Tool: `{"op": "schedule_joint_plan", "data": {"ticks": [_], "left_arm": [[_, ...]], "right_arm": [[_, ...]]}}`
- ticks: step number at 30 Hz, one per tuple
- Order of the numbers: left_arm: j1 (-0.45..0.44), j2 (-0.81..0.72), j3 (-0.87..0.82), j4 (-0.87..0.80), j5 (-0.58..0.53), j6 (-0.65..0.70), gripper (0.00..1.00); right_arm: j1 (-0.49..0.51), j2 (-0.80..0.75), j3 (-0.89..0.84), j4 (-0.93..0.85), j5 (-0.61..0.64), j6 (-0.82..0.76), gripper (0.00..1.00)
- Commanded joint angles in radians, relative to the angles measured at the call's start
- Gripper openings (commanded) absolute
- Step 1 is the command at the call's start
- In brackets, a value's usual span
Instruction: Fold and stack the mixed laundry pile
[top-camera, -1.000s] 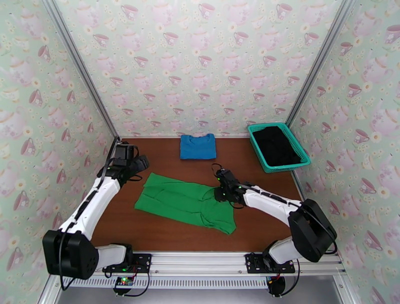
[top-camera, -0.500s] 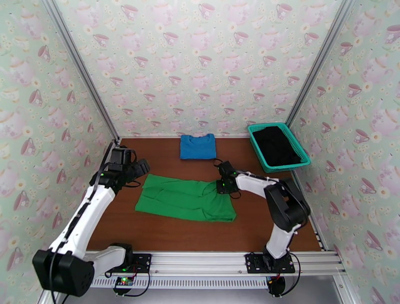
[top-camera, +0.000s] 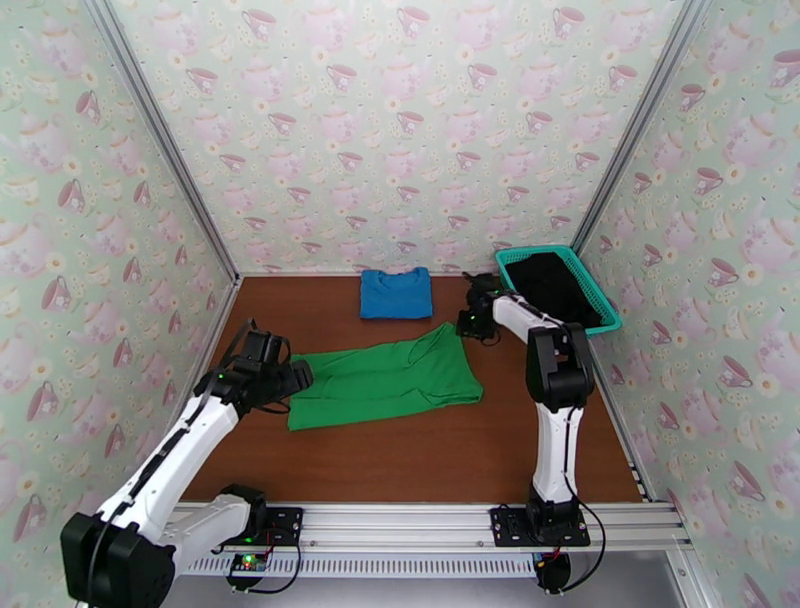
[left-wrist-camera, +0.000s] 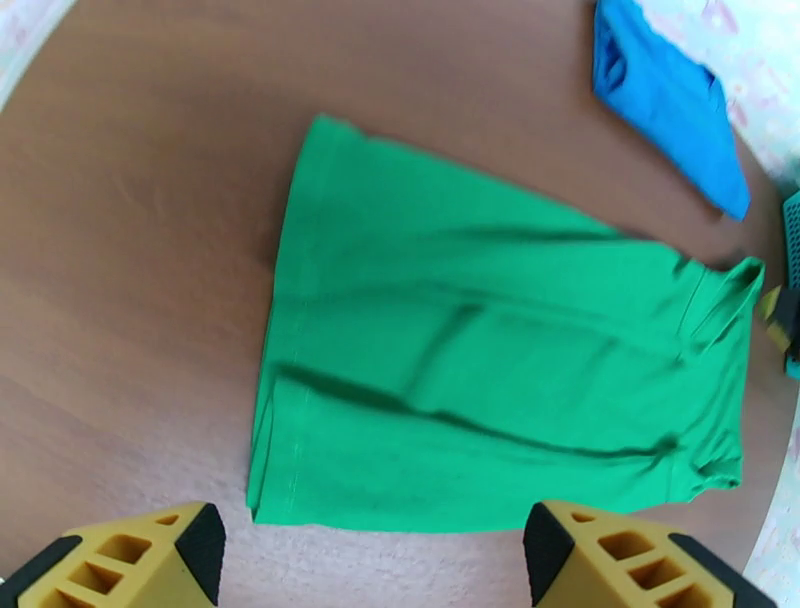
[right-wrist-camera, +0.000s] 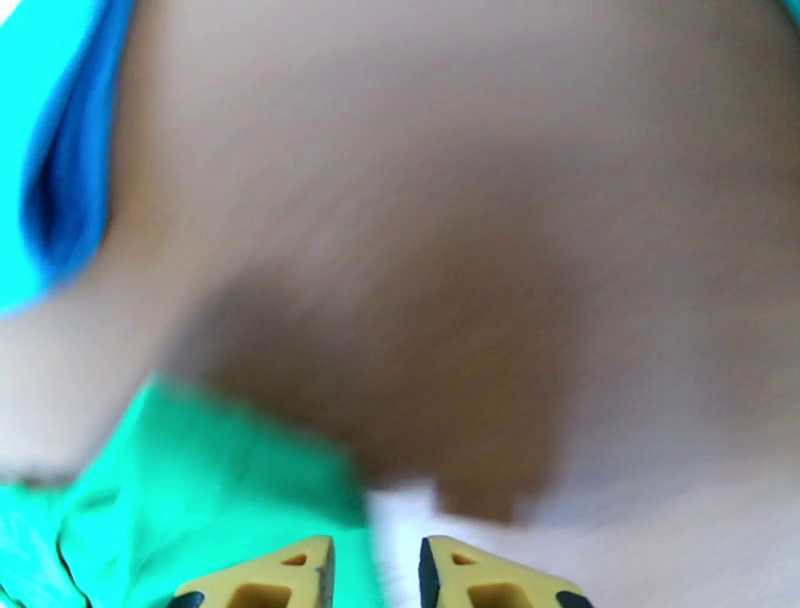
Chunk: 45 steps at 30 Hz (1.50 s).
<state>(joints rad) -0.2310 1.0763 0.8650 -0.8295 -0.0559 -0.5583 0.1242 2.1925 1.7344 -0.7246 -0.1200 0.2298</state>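
Green shirt (top-camera: 385, 375) spread flat on surface (top-camera: 420, 460); left gripper (left-wrist-camera: 370, 550) wide open at its hem; right gripper (right-wrist-camera: 375, 570) narrowly parted beside its collar, grip on cloth undeterminable through blur; blue shirt (top-camera: 396, 293) folded at rear; black garment (top-camera: 555, 290) in teal basket (top-camera: 583, 331).

Matt green cloth shirt (top-camera: 385, 375), smooth wood-look table (top-camera: 400, 460), teal plastic lattice basket (top-camera: 580, 333)
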Motion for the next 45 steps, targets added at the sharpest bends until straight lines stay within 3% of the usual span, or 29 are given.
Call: {"op": "schedule_joint_plan", "data": {"ticks": [1, 5, 8, 13, 17, 22, 26, 28, 33, 37, 45], "left_arm": [[0.000, 0.036, -0.006, 0.038, 0.018, -0.013, 0.85], [0.028, 0.156, 0.054, 0.055, -0.042, 0.009, 0.84], [0.111, 0.280, 0.116, 0.082, 0.001, 0.038, 0.81], [0.184, 0.502, 0.243, 0.129, 0.054, 0.079, 0.79], [0.187, 0.647, 0.306, 0.168, 0.081, 0.090, 0.77], [0.187, 0.768, 0.344, 0.207, 0.120, 0.101, 0.75], [0.185, 0.805, 0.347, 0.222, 0.147, 0.105, 0.70], [0.180, 0.819, 0.345, 0.224, 0.162, 0.107, 0.59], [0.172, 0.828, 0.315, 0.246, 0.188, 0.109, 0.34], [0.170, 0.807, 0.291, 0.257, 0.182, 0.109, 0.19], [0.171, 0.789, 0.267, 0.263, 0.192, 0.112, 0.16]], "right_arm": [[-0.017, -0.003, 0.049, -0.078, -0.008, -0.073, 0.33], [0.014, -0.192, -0.137, 0.028, -0.037, -0.099, 0.36], [0.107, -0.402, -0.345, 0.118, -0.010, -0.106, 0.39], [0.404, -0.687, -0.578, 0.183, 0.061, -0.073, 0.44], [0.665, -0.726, -0.618, 0.215, 0.120, -0.032, 0.45], [0.946, -0.540, -0.463, 0.188, 0.235, -0.032, 0.46], [1.052, -0.336, -0.280, 0.170, 0.225, -0.099, 0.48], [1.087, -0.226, -0.177, 0.162, 0.197, -0.176, 0.48], [1.114, -0.035, 0.019, 0.156, 0.130, -0.349, 0.50], [1.113, 0.094, 0.168, 0.123, 0.104, -0.432, 0.51], [1.106, 0.354, 0.491, -0.058, 0.074, -0.431, 0.52]]}}
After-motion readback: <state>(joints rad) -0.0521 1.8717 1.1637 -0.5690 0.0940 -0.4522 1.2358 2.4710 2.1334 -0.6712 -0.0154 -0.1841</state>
